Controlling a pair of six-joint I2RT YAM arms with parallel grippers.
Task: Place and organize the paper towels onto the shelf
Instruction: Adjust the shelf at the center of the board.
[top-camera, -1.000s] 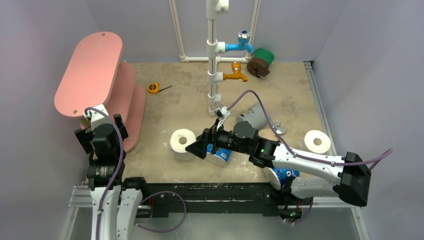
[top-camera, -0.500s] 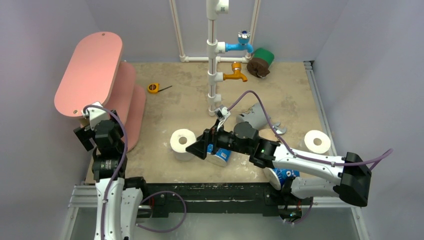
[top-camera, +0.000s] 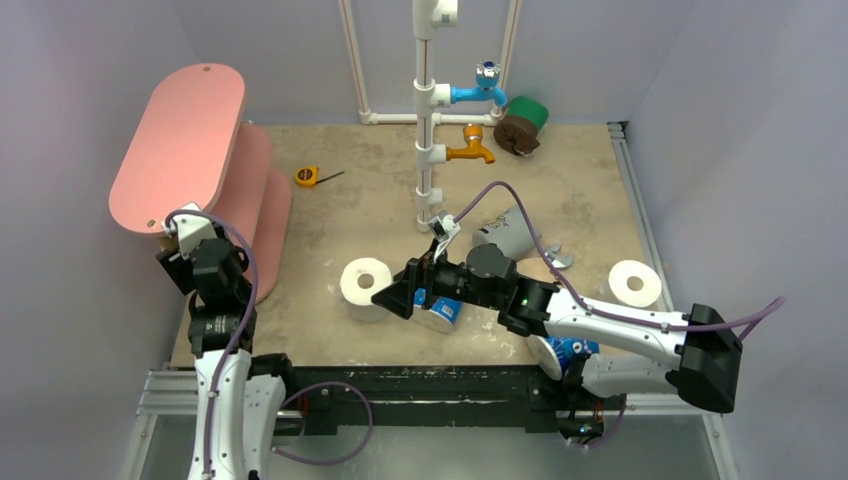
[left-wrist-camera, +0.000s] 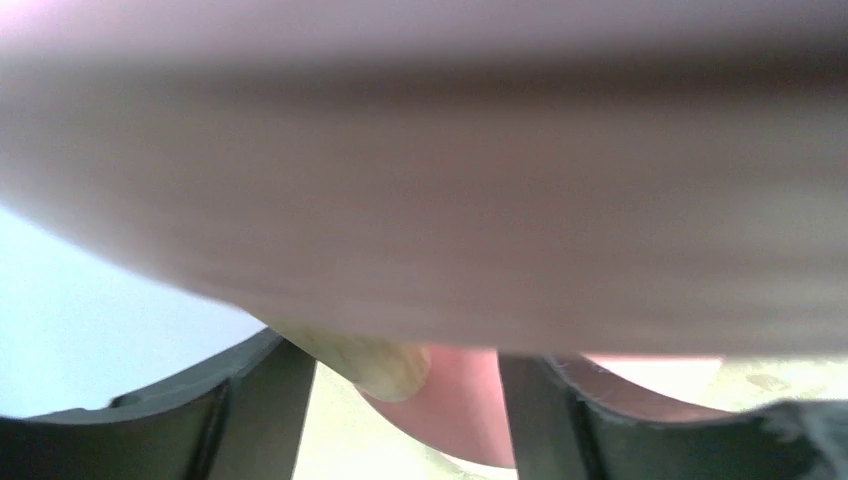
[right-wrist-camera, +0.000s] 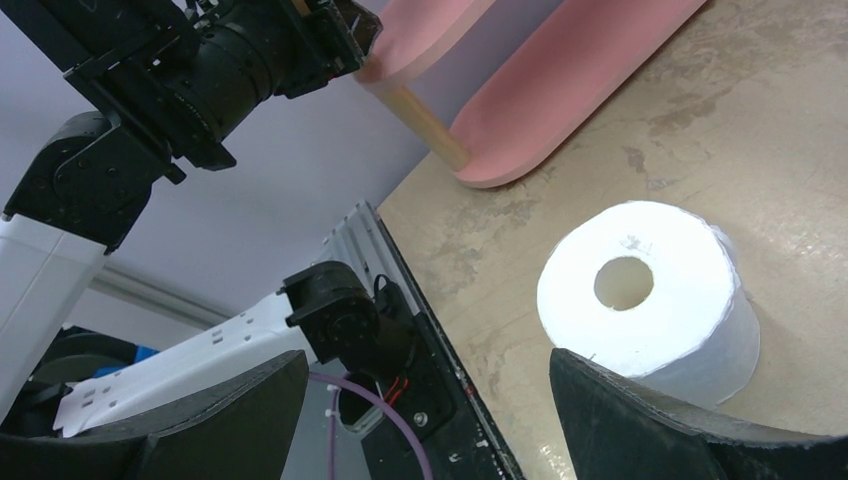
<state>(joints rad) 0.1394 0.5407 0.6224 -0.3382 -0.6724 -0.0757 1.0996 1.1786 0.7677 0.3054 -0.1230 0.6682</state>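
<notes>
Not much has changed in the last second. The only shift is in the left arm, which has been re-posed a little at the near end of the shelf (top-camera: 180, 140), with the elbow drawn up and in. The left hand (left-wrist-camera: 408, 400) is tucked right under the top pink board. In its wrist view the fingers are seen spread with a wooden post (left-wrist-camera: 370, 362) between them. Most of that view is blurred out by the board's underside.

The right arm hasn't been moved at all. The right hand (right-wrist-camera: 428, 365) is held wide open, well above the counter (top-camera: 360, 215), and aimed at the bare white roll (right-wrist-camera: 645, 300). That roll stands on end just ahead of the fingertips and isn't touched yet. A blue-printed roll (top-camera: 440, 312) is lying under the right wrist.

For the task, no progress can be counted from this. Nothing is gripped, and no roll can be seen on the parts of the shelf that show. Other rolls are scattered well apart: a second white roll (top-camera: 635, 283), a grey roll (top-camera: 508, 235), and a green roll (top-camera: 530, 113) at the back. The white roll in front of the right hand looks like the next one to be picked, probably for a handover to the left side.
</notes>
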